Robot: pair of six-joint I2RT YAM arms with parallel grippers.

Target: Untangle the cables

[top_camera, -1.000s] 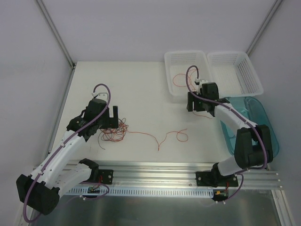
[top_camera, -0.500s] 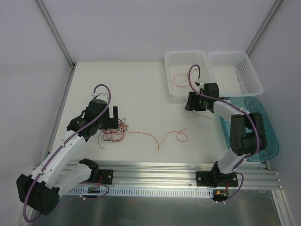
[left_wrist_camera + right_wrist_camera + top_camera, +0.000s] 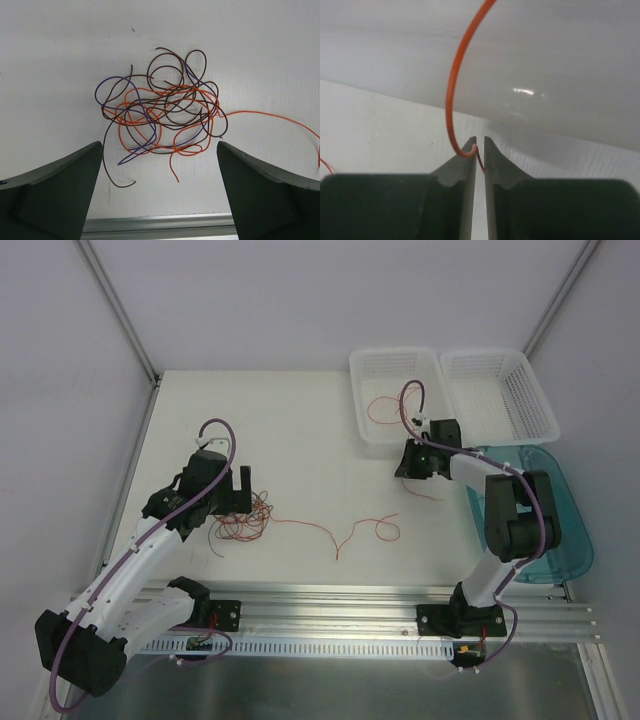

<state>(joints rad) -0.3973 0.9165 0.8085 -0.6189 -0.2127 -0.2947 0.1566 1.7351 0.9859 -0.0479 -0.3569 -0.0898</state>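
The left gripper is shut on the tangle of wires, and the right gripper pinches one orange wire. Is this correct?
No. The left wrist view shows the left gripper wide open, the tangle between its jaws, not gripped. The right gripper does pinch one orange wire.

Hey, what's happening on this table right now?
Two robot arms are untangling thin wires. The left gripper hovers open over a knot of orange, brown and purple wires. The right gripper is shut on one orange wire beside a white basket, where part of the same wire lies.
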